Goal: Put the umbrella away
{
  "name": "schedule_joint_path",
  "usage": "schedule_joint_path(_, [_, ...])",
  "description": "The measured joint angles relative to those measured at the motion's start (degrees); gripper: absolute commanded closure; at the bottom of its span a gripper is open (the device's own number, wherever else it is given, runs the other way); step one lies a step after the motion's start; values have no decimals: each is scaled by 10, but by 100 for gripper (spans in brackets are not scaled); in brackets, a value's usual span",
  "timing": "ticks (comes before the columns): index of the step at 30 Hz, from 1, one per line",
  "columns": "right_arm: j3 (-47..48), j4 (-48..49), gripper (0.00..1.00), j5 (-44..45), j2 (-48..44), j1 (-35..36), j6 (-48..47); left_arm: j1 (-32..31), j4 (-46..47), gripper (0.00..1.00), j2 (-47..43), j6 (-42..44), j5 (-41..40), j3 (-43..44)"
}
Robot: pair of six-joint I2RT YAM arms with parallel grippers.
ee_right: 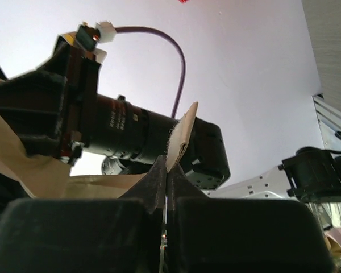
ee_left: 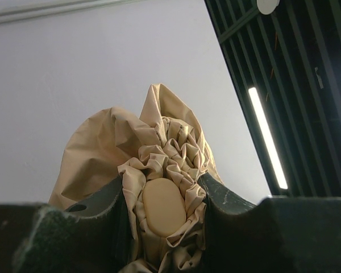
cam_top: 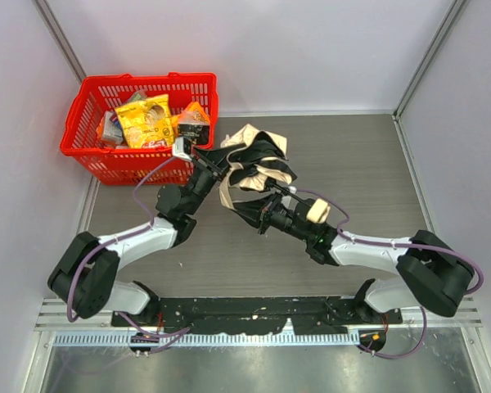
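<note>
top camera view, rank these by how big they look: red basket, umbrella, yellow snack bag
1. red basket, largest
2. umbrella, bunched up between the arms. It seems to be held above the table, and being nearer the camera may make it look bigger.
3. yellow snack bag inside the basket, clearly smallest

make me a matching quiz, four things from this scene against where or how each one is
1 basket
2 left gripper
3 right gripper
4 umbrella

a pinching a thin flap
b red, far left
c clamped round bunched fabric
d beige, held by both grippers

Pairs: 1-b, 2-c, 3-a, 4-d
</note>
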Motion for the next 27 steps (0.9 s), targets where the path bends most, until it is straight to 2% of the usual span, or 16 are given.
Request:
schedule_joint_path(4, [-28,79,99,26,28,-6,0,-12,-2,100,-16,-22,2,-17])
schedule_joint_path(8, [-67,179,99,34,88,-26,2,-14,-65,100,-93,-50,19,-47])
schedule_joint_path(10, [-85,227,99,34,120,-42,3,-14,-117,100,-138,-52,33,-56])
schedule_joint_path(11, [-93,259,99,29,135,-53,2,-14,-185,100,-176,-49,45,-63])
schedule_joint_path(12, [-95,272,99,24,141,-61,-3,-14,-199,100,-183,-49,48,-65])
schedule_joint_path(16, [-96,294,99,-10,140,-99,-51,-13,-393,100,-258,-18,73,-63])
schedule_joint_path(19, [-96,274,99,-36,105,-129,-105,-9,-561,100,-295,34,84,-27])
schedule_joint_path(23, [-77,171,99,-58,-12,-165,-224,-7,-752,100,-297,123,80,51])
schedule_joint_path(27, [-23,48,99,-71,-104,-163,-359,-7,-856,100,-288,193,68,94])
